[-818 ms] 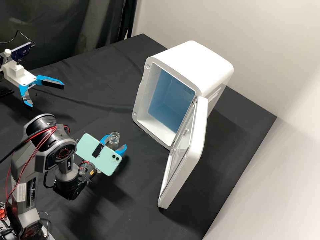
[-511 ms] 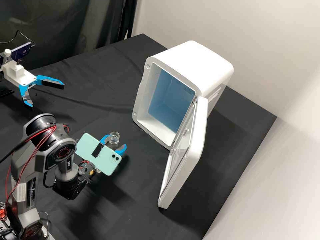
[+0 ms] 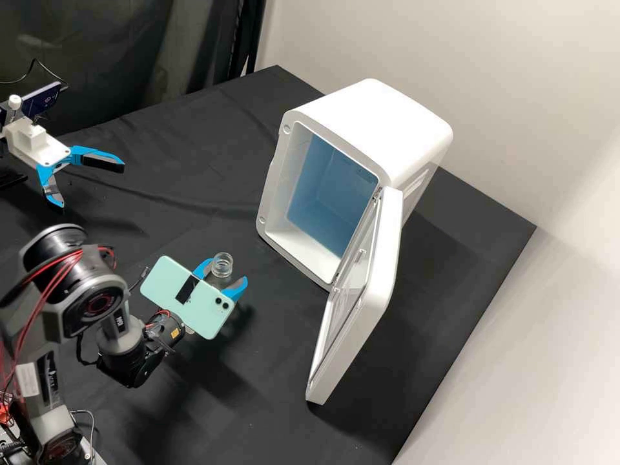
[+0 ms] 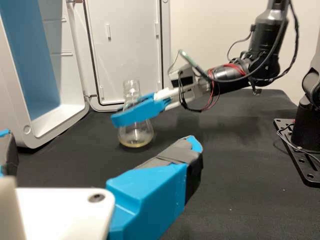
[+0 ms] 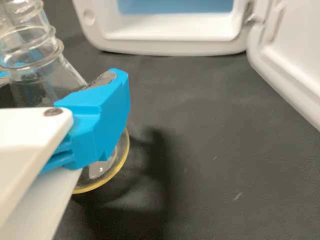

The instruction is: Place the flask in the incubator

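high, right claw: right claw (image 3: 221,276) clamped on the flask (image 3: 222,264), one blue finger on each side of the glass, low over the counter (image 3: 194,161).
high, incubator: incubator (image 3: 361,129) has its door (image 3: 361,290) swung wide and the blue cavity faces the flask. Flask is near the opening but outside it.
high, left claw: left claw (image 3: 90,185) has fingers spread and holds nothing. It sits well apart from the flask, towards the counter's far edge.
left wrist, flask: upright, base looks to be just off the counter, yellowish tint at the bottom. Right claw's finger crosses it just under the neck.
right wrist, grip: finger pad pressed against the cone wall, mouth open with no cap. White sill and door edge lie just ahead.
step: I read this as grasp made, lift just begun, carry not yet done.
next: I'd raise it enough to clear the sill and keep it upright. Then I'd run straight into the cavity, staying off the door, set it on the floor inside and only then release.
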